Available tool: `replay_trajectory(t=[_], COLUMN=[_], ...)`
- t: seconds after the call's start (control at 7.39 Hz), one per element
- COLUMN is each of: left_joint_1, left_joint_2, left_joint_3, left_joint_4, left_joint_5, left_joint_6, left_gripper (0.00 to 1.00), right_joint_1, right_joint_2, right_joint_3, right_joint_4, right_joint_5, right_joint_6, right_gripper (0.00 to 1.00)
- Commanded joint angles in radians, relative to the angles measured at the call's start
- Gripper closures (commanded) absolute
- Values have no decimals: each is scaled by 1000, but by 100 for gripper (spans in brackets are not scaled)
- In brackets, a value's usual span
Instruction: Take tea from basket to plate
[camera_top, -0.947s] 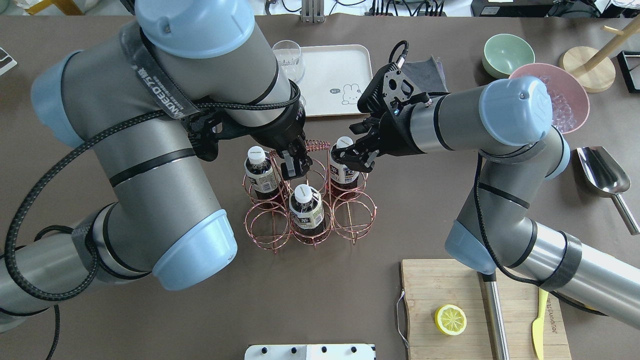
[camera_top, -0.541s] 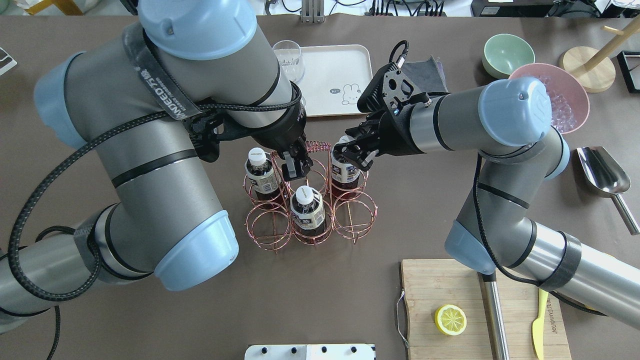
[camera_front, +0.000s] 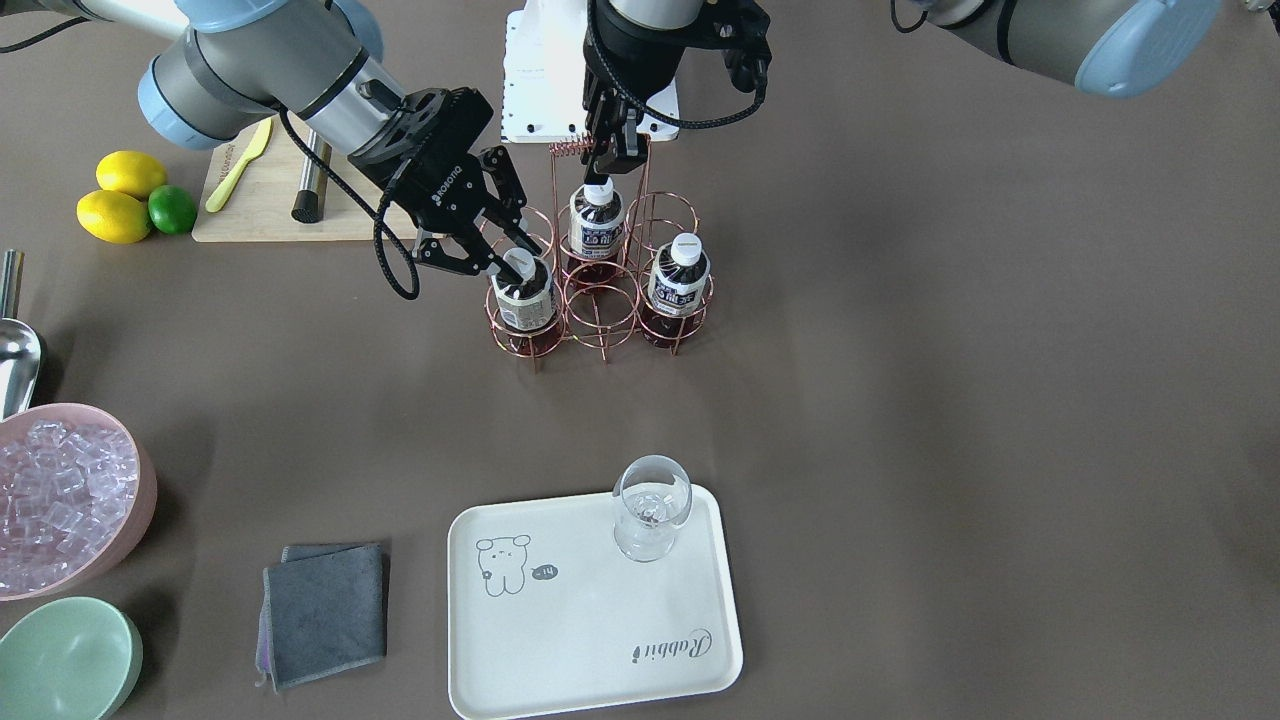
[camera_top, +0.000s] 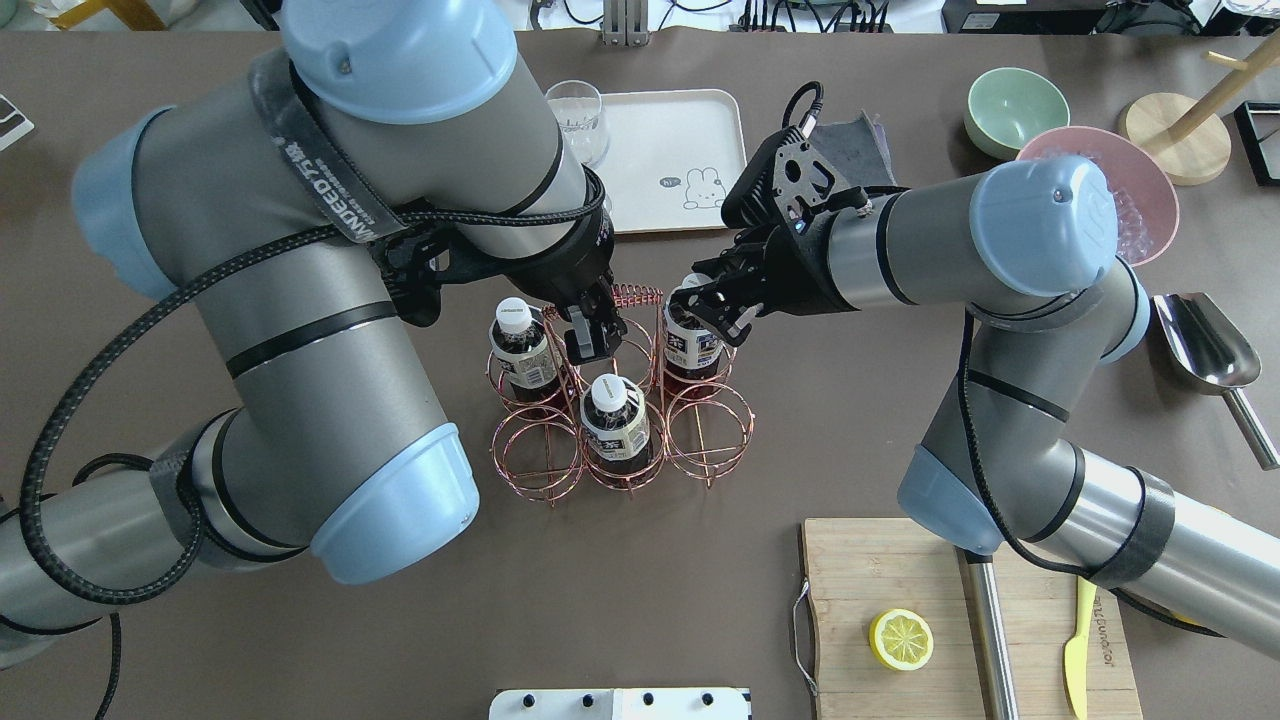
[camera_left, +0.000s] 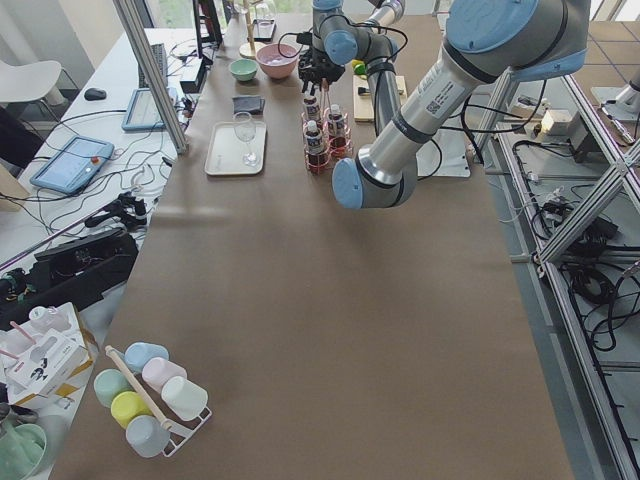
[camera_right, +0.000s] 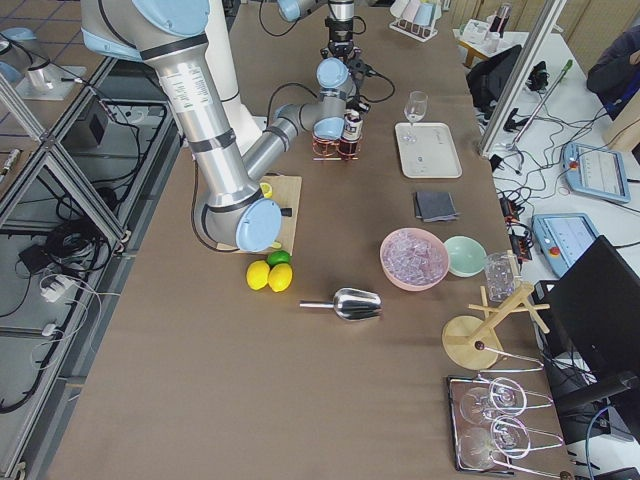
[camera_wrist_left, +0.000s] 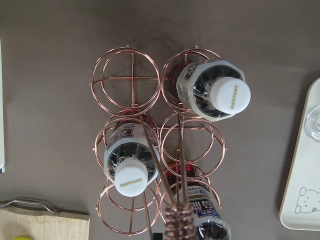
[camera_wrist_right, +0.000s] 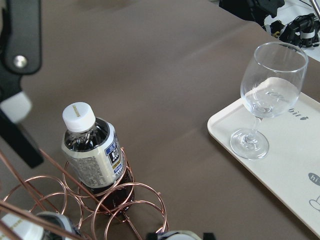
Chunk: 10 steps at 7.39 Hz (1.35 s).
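**Step in hand: grasp, before lift-out.**

- The right claw (camera_front: 514, 262) is clamped on the white cap and neck of a small clear plastic bottle of dark reddish-brown tea (camera_front: 522, 302).
- This tea bottle stands upright in a corner ring of the copper wire basket (camera_front: 600, 305), on the side facing the tray. It is not yet lifted out.
- The left claw (camera_top: 587, 338) reaches down from above, fingers together on the wire handle (camera_top: 632, 293) just beside its coiled section. I judge this to be a steadying hold on the basket.
- Two matching bottles (camera_front: 596, 225) (camera_front: 678, 285) occupy other rings.

**Destination.** The cream-white rectangular tray with a rabbit drawing (camera_front: 600, 640) lies on the brown worktop (camera_front: 900, 400), well apart from the basket. A clear stemmed wine glass (camera_front: 652, 520) stands near one corner of the tray.

**Next move, as judged.**

1. Raise the tea bottle straight up until its base clears the ring. Sideways pull would likely snag the wire or tip the basket.
2. Carry it to the bare part of the tray, away from the glass.
3. Set it down upright.

The grip sits high on the bottle, so it may swing in transit.
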Motion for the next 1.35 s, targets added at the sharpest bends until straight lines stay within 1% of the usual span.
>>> replay_trajectory(t=[0.0,0.27,0.41,0.54,0.95,1.22], left_joint_1=[0,0,0,0,0,0], left_joint_2=[0,0,0,0,0,0], left_joint_3=[-2,-2,-2,-2,0,0], left_joint_4=[0,0,0,0,0,0], left_joint_5=[0,0,0,0,0,0], left_joint_6=[1,-1,-1,1,1,1], left_gripper=[100,100,100,100,100,100], right_joint_1=[2,6,30,63,168,228], right_joint_2=[-8,-8,-7,-2,17,71], right_joint_3=[50,78,87,107,116,116], right_joint_4=[-5,-14,-24,-60,-90,-161], right_joint_5=[26,49,66,104,217,273], right_joint_6=[-3,-8,-8,-9,0,4], right_gripper=[100,100,100,100,100,100])
